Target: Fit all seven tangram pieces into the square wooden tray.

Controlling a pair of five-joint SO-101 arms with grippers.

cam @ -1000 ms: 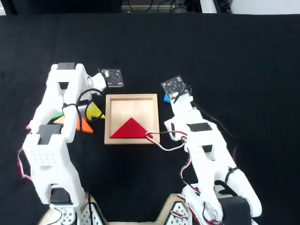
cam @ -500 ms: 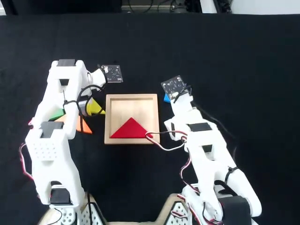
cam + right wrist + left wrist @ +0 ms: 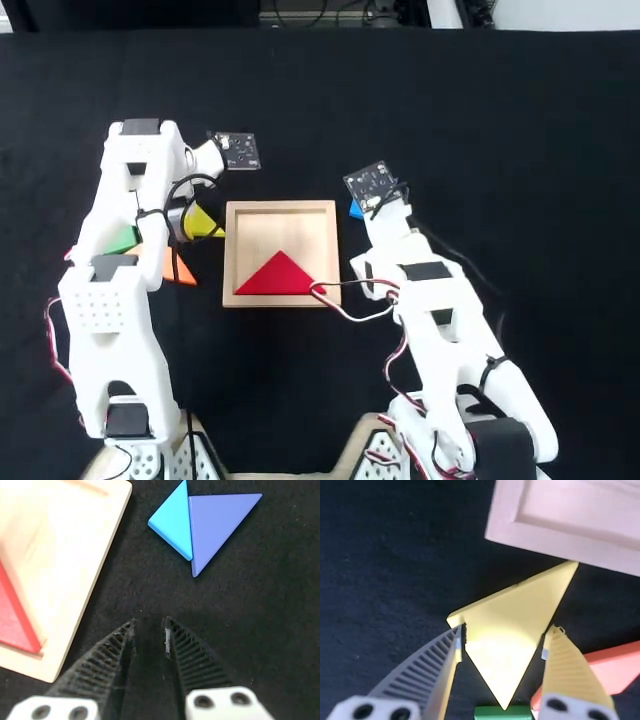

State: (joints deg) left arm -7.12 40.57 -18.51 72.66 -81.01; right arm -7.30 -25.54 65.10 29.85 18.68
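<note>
- One arm has shifted in the past second. The left arm has drawn toward the far side of the bench (image 3: 500, 150), and the yellow triangle (image 3: 512, 625) has travelled with it along the left rim of the tray (image 3: 280, 208).
- The left gripper (image 3: 504, 632) clamps the yellow triangle, one finger against each slanted edge. The piece sits just outside a tray corner, not over the recess.
- That likely makes it the second piece on its way in. It probably has to clear the rim first.
- The right arm has not moved. The right gripper (image 3: 149, 627) shows a narrow gap and holds nothing, hovering over the bench beside the tray.
- The tray holds just the red triangle (image 3: 277, 276), its long edge along the near wall. The remaining floor is bare wood.
- Outside the tray, a light blue triangle (image 3: 174, 522) touches a violet-blue triangle (image 3: 217, 522). An orange piece (image 3: 610, 667) and a green piece (image 3: 500, 712) lie near the yellow one.
</note>
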